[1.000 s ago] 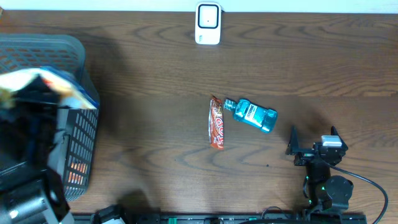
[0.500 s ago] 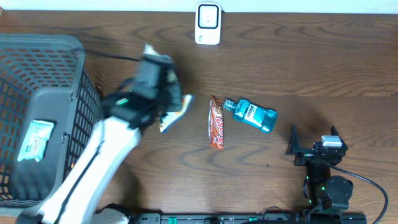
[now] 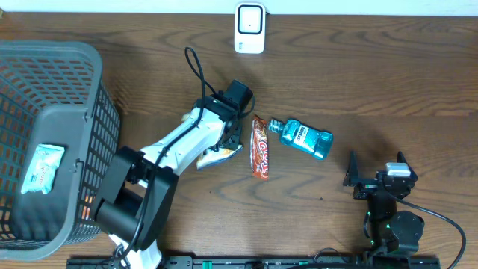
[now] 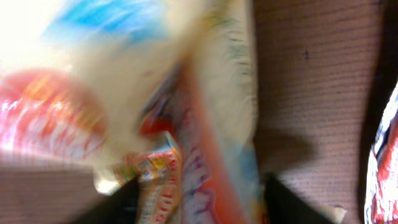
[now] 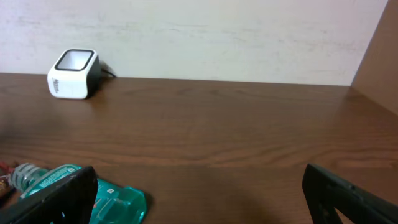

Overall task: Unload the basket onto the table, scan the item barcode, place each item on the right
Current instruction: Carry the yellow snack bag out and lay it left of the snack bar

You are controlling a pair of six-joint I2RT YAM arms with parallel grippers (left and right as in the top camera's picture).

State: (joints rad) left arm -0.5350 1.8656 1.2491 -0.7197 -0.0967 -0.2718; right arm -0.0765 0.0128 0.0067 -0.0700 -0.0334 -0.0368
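Note:
A crinkly snack bag, white with blue and orange print, lies on the wooden table left of the red snack bar. My left gripper hovers right over it. In the left wrist view the blurred bag fills the frame, and the gripper has its dark fingers spread wide to either side of it. The white scanner stands at the table's far edge, and shows in the right wrist view as the scanner. My right gripper rests open at the front right, holding nothing.
A teal mouthwash bottle lies just right of the red bar, and its body shows beside the right gripper's left finger. A grey mesh basket fills the left side, with a white packet inside.
My left arm swung out of the basket to the table's middle with the snack bag, lowered it beside the red bar, and its jaws spread apart. The right arm stayed still.

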